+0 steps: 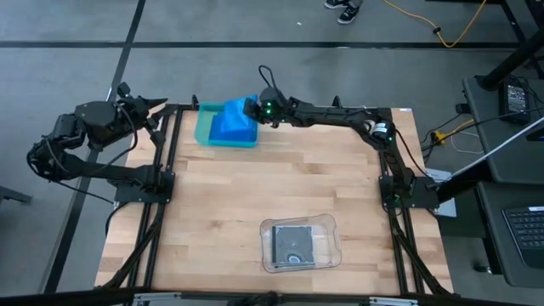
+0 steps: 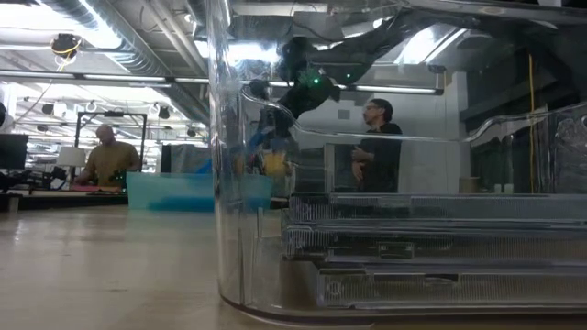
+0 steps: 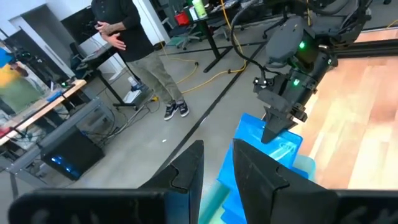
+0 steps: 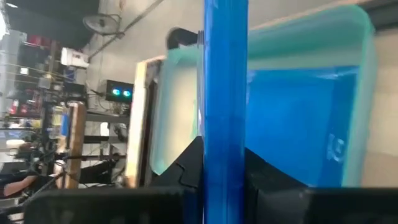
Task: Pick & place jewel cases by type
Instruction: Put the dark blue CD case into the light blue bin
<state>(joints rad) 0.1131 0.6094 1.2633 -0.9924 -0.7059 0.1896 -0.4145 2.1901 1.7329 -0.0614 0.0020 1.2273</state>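
Blue case over the teal tray
Right gripper [image 1: 252,109] pinches a blue jewel case [image 4: 225,93] edge-on above the teal tray [image 1: 204,133], upper centre; released tilted, it could topple out.

Both arms [image 1: 340,115] dark, nearly black, w/ thin black cables along the links; right wrist [image 3: 292,62] shows green lights; left arm [image 1: 93,127] blocky, angular.

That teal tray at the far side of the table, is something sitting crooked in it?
No. In the teal translucent tray the bright blue rectangular jewel case lies flat, not tilted. The right gripper pinches another blue case on edge above it.
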